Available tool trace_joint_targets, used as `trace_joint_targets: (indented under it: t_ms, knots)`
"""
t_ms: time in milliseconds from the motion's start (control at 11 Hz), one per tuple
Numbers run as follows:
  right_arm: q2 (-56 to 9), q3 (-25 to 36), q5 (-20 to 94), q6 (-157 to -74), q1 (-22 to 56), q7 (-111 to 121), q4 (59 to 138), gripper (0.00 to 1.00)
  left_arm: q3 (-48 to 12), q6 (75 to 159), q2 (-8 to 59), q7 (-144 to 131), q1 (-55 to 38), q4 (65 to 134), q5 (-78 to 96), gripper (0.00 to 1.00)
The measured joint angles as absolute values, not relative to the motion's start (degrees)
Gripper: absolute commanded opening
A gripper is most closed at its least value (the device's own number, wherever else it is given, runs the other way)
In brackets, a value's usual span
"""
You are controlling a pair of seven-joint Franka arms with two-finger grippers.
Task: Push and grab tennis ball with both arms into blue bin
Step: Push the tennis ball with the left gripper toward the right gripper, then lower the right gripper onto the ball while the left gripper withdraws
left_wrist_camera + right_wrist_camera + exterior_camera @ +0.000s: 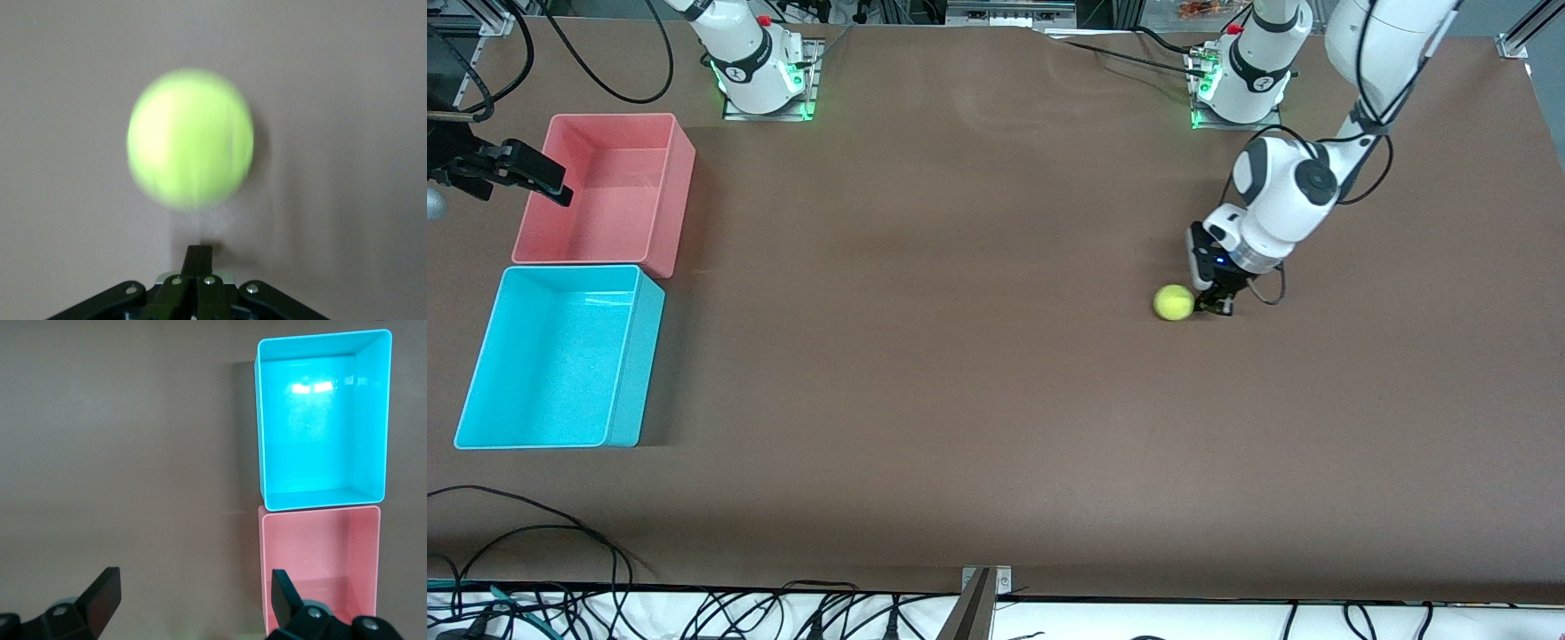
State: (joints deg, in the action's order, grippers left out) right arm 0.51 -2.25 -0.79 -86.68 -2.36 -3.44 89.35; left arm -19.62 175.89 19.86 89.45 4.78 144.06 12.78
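The yellow-green tennis ball (1174,302) lies on the brown table near the left arm's end. My left gripper (1216,304) is down at the table right beside the ball, with its fingers shut and empty. In the left wrist view the ball (190,139) looks blurred, a short way off the shut fingertips (199,257). The blue bin (551,356) stands at the right arm's end and is empty; it also shows in the right wrist view (323,420). My right gripper (525,173) hangs open and empty over the table beside the pink bin, as the right wrist view (193,587) shows.
A pink bin (605,191) of like size stands against the blue bin, farther from the front camera, and is empty; it also shows in the right wrist view (320,560). Bare brown table lies between the ball and the bins. Cables run along the table's front edge.
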Motion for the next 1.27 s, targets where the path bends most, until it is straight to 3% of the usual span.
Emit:
trace_joint_targets:
  t_ms: [182, 636, 1000, 1273]
  knots:
    - [0.5, -2.2, -0.8, -86.7, -2.4, -3.4, 89.4, 1.0, -18.8, 174.8, 18.2, 91.3, 6.3, 144.1, 12.8, 0.0]
    - [0.5, -2.2, -0.8, -86.7, -2.4, -3.4, 89.4, 1.0, -18.0, 169.6, 16.7, 110.8, 23.9, 143.4, 12.8, 0.0]
    - [-0.8, -2.8, -0.8, -86.7, -1.9, -3.4, 89.4, 1.0, -17.2, 155.0, 9.8, 108.7, 28.8, 139.7, 12.8, 0.0]
    - [-2.6, -3.4, -1.6, -86.7, 0.9, -3.9, 89.4, 1.0, -17.2, 142.2, 8.1, 97.3, 29.9, 131.7, 12.0, 0.01]
